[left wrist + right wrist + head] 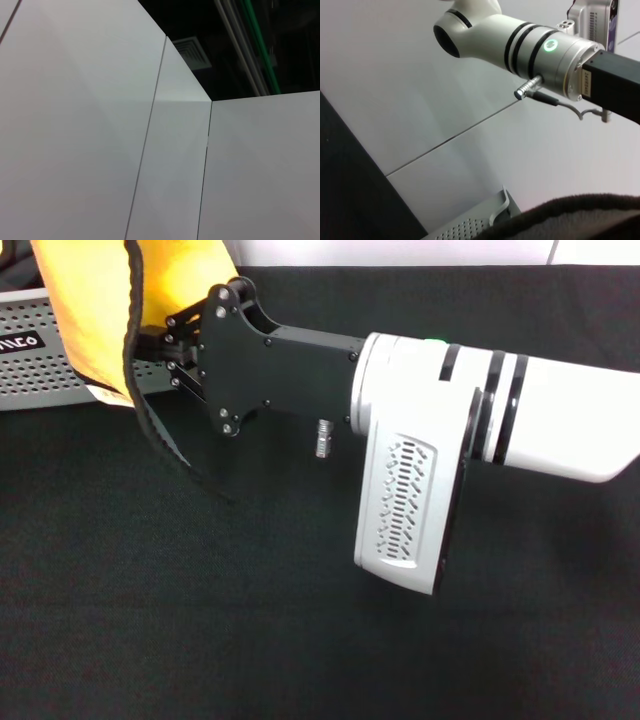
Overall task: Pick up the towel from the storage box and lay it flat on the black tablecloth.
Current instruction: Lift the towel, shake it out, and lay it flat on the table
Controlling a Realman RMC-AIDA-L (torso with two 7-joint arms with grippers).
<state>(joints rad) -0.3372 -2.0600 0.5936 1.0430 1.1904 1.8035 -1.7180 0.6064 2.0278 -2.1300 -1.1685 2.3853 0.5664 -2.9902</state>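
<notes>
Black tablecloth (300, 640) fills the work surface, white wall panels behind it. Right gripper (158, 348) reaches in from the right, held above the cloth near the storage box (45, 365) at far left. Its fingers are clamped on the towel (95, 310), orange-yellow side facing the head camera, black stitched edging curling down below the jaws. Towel hangs in the air at the fingertips, overlapping the box's front wall in head view, not lying on the cloth. Right wrist view shows the towel's dark brown fuzzy side (580, 220) and the box rim (475, 227). Left gripper not visible; left wrist view shows only wall panels and a dark ceiling with pipes.
</notes>
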